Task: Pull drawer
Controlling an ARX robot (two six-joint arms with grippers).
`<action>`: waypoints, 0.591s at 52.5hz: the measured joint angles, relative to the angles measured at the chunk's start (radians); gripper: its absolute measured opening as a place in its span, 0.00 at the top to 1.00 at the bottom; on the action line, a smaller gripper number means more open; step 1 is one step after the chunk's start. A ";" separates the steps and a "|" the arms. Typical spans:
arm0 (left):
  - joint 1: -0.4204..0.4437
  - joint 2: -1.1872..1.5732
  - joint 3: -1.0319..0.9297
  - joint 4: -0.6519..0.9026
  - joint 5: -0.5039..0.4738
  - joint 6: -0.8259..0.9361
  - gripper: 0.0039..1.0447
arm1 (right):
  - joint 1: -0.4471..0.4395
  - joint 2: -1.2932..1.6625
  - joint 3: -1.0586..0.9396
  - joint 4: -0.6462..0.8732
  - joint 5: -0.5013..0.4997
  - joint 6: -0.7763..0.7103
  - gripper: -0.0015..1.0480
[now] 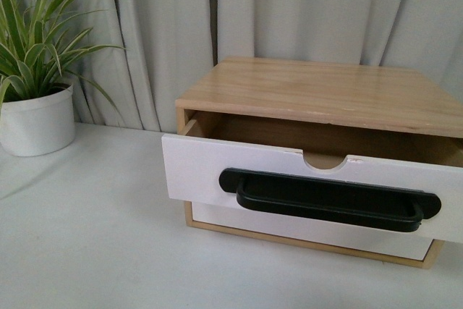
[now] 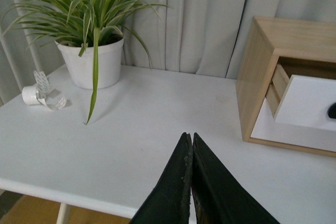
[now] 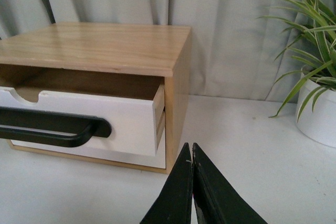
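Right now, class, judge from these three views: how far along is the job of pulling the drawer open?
Done: the drawer already stands out from the wooden cabinet, leaving a gap behind its white front.
In hand: nothing. The left gripper and right gripper both hover over the table with jaws shut, clear of the black bar handle.
Left: perhaps pulling further; the drawer looks only partly out.

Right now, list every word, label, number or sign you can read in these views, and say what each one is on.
None: no text shows on the drawer, its black handle, the wooden cabinet, the white plant pot or the small clear object beside it.
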 joint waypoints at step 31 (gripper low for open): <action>0.000 -0.004 0.000 0.000 0.001 -0.001 0.57 | 0.000 -0.003 0.000 0.000 0.000 0.000 0.62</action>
